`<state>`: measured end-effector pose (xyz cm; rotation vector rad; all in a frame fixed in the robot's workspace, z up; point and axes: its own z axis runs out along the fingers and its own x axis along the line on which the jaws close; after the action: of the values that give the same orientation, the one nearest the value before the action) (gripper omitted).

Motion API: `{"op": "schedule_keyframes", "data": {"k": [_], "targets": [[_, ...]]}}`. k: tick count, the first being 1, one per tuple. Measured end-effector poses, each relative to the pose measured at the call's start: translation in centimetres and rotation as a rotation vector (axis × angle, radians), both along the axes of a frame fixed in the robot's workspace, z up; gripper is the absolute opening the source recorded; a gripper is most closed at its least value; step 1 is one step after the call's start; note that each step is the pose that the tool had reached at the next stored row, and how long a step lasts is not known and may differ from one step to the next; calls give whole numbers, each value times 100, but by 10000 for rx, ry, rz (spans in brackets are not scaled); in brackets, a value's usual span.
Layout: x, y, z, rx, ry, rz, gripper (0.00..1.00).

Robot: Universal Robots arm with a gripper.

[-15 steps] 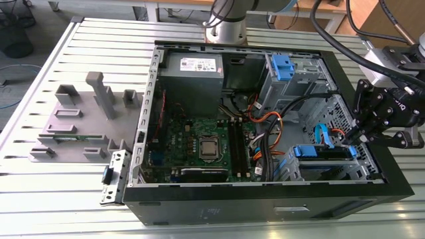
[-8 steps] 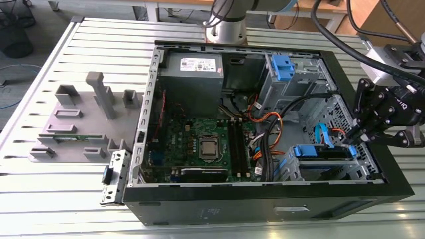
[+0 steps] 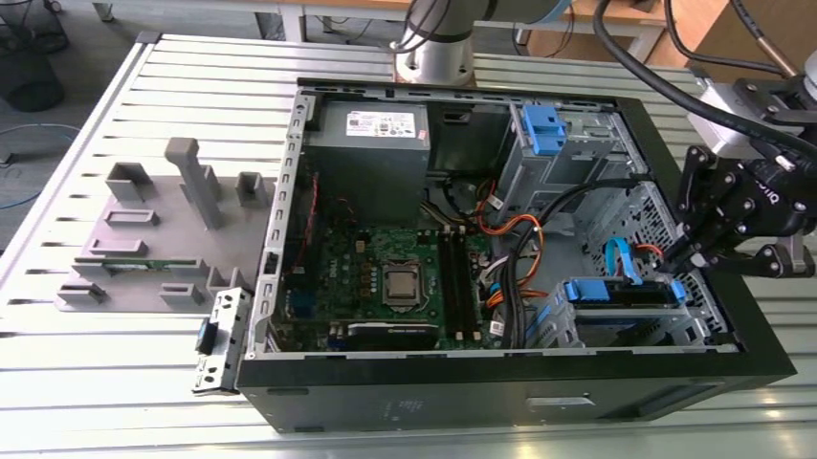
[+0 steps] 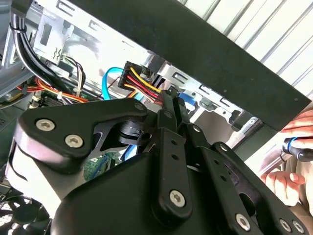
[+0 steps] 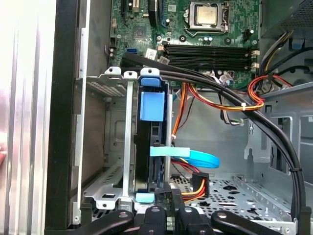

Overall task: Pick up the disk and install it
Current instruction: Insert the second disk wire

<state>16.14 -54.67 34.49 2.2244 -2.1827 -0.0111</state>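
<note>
The jaws look pressed together, tips nearly meeting at the disk's end in the second wrist view, though whether they grip anything I cannot tell. The gripper (image 3: 673,256) hangs over the case's corner on the exterior view's right, just above the drive cage.

The table (image 3: 102,124) is a ribbed aluminium surface of long slats. Behind it stand wooden furniture and the arm's base (image 3: 434,43). An open black case (image 3: 511,392) lies on the table, its motherboard (image 3: 383,277) facing up, with a grey power supply (image 3: 370,143) at the far end. A grey fixture plate (image 3: 153,239) with upright blocks sits on the slats to the exterior view's left of the case.

The disk (image 5: 151,147) stands on edge in the metal cage (image 5: 110,147), its blue rail (image 5: 152,105) showing, a blue cable (image 5: 203,159) just beside it.

A person's hand (image 4: 293,161) shows beyond the case wall, holding a black object with a thin blue band (image 4: 301,149).
</note>
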Motion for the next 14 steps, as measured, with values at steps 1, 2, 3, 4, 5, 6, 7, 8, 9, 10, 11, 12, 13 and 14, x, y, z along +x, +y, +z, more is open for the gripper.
{"op": "schedule_keyframes", "data": {"k": [1,2,3,4,5,6,7,8,9,10,11,12,13,14], "targets": [[-12,6,0,-1,-15,0,16],[-29,13,0,0,-31,-1,16],[-47,17,0,0,-49,-1,16],[-67,19,0,0,-71,-1,16],[-89,20,0,1,-99,-1,16],[-108,20,0,0,-130,0,16],[-119,20,0,0,-150,-1,16],[-125,19,0,0,-163,-1,16],[-127,17,0,-1,-171,-1,16],[-127,11,0,-1,-176,1,16],[-128,4,0,-2,-182,1,16],[-129,-5,0,-1,-188,-1,16],[-132,-14,0,-2,-196,-1,16],[-137,-20,0,-2,-209,-1,16]]}}
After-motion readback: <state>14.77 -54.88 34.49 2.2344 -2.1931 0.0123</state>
